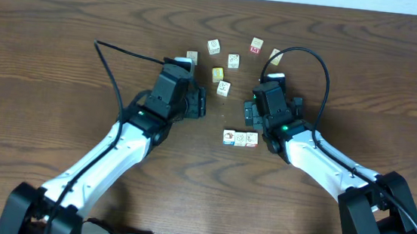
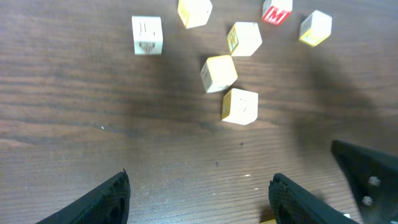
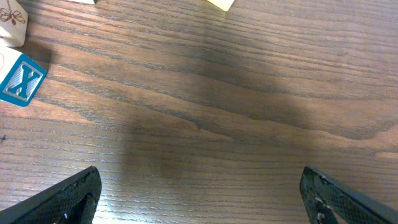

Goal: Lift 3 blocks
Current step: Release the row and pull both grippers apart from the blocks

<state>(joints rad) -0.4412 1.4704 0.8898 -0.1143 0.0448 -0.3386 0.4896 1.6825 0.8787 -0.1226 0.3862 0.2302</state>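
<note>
We find the left gripper point(image 2: 199, 190) and right gripper point(image 3: 199, 183) with fingers point(image 2: 99, 199) spread wide and empty over the bench point(image 1: 65, 29). The three blocks point(image 1: 241, 138) rest in a tight row near the right one, likely lined up for one lift.

Three pale picture blocks point(image 1: 241, 138) lie touching in a row.

between the spread jaws of your left gripper point(image 2: 200, 186) the table point(image 2: 74, 124) is bare. just ahead, a pale cube point(image 2: 240, 106) and a yellow cube point(image 2: 218, 73) block the way. outside its right jaw looms the other arm's dark casing point(image 2: 367, 171). your right gripper point(image 3: 199, 180) has bare wood between and ahead of its jaws, and a blue x block point(image 3: 22, 78) lies ahead, outside the left jaw.
</note>
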